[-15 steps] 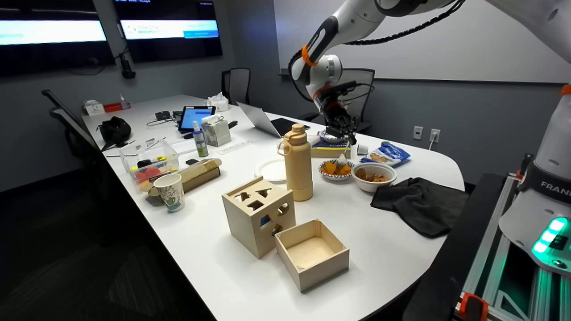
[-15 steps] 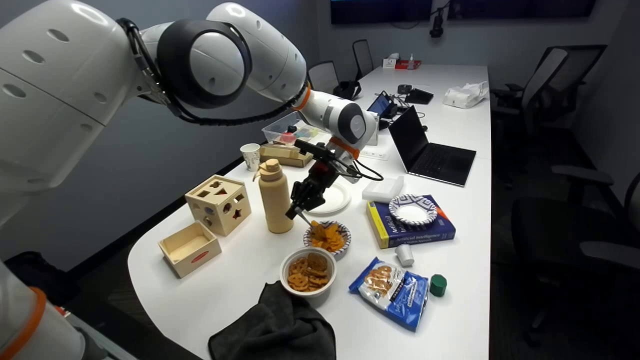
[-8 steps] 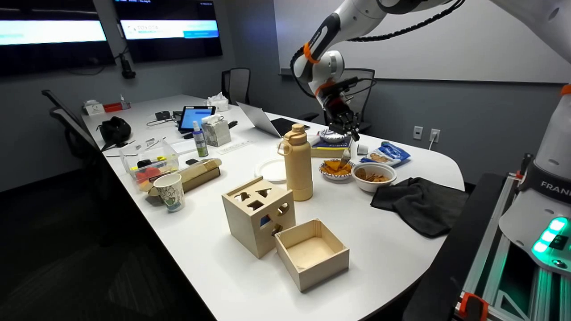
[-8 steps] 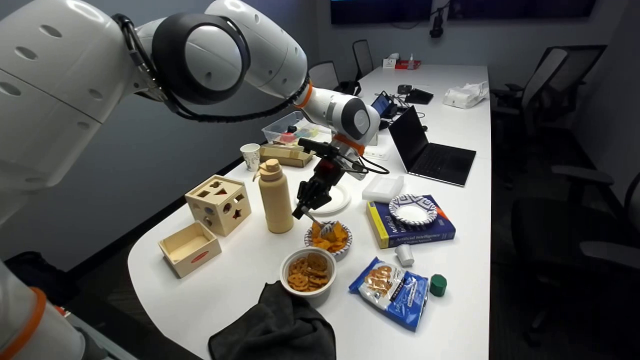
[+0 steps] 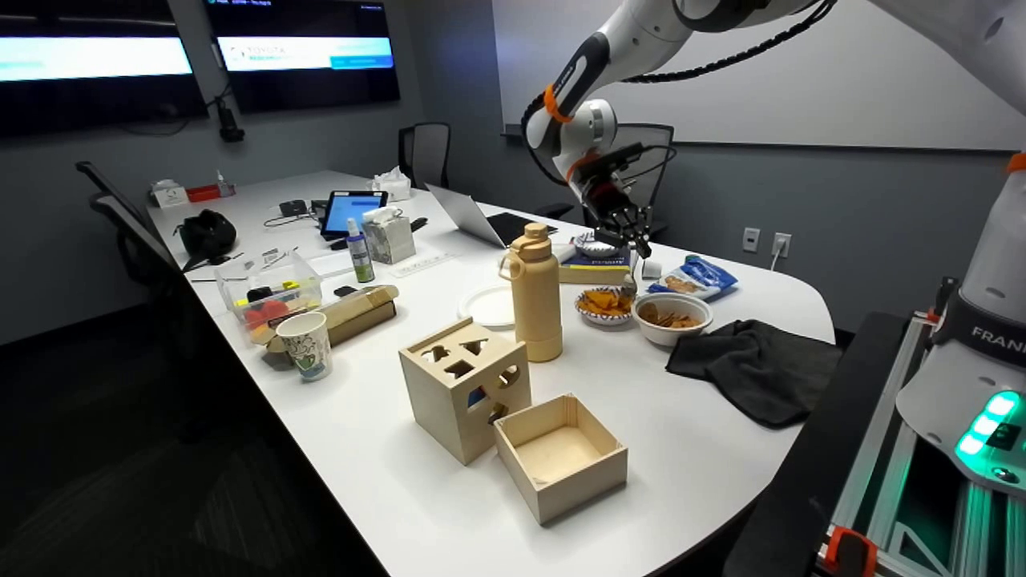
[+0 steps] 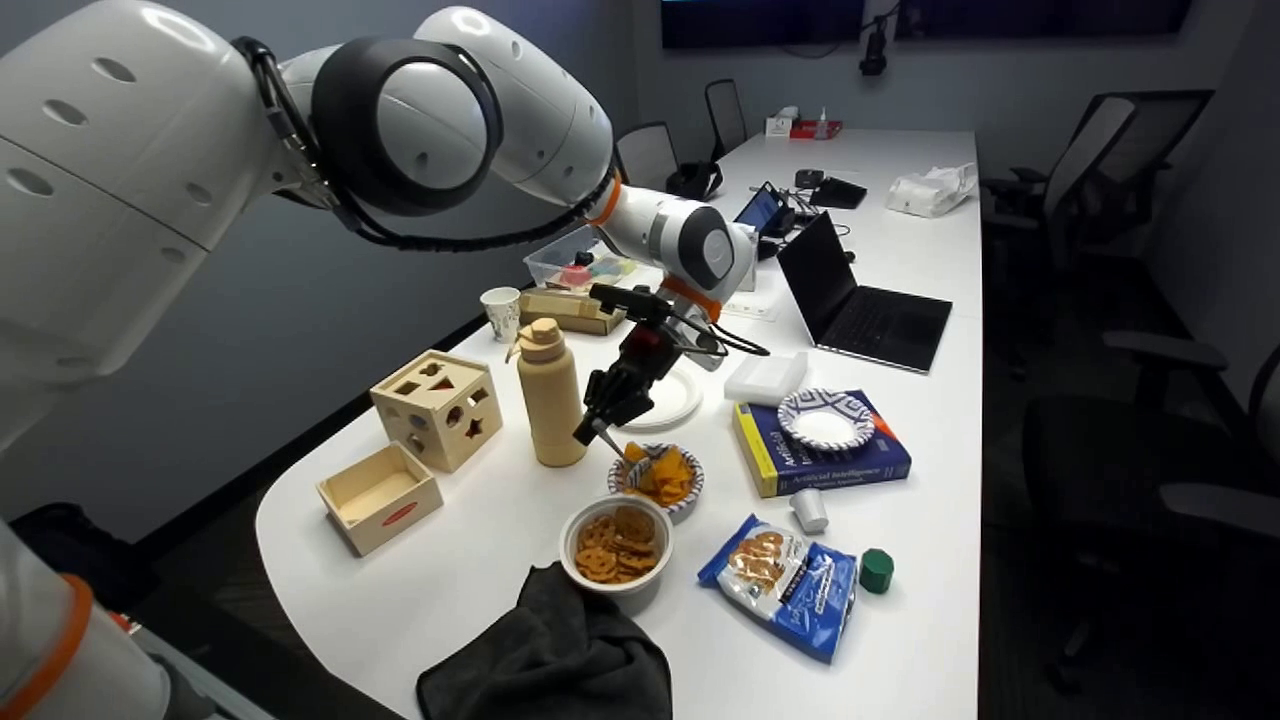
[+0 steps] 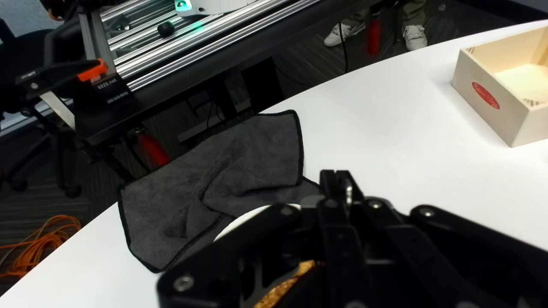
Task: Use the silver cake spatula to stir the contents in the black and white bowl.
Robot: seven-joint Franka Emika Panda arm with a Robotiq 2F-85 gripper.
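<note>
1. The pincer (image 6: 591, 426) over there pinches the silver cake spatula (image 6: 612, 444) near its upper end.
2. The spatula's long axis slants down from the pincer's tips to the black and white bowl (image 5: 605, 320), below them and off to one side; stirring, I'd guess, hangs on that tilt.
3. The spatula looks slim and greyish; whether its lower end touches the orange chips (image 6: 672, 477), I can't tell.

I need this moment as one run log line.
Black gripper: shut on slim silver metal cake spatula | Target: round black-and-white patterned bowl, orange chips inside | Spatula's lower end: at bowl's edge; chip contact unclear
</note>
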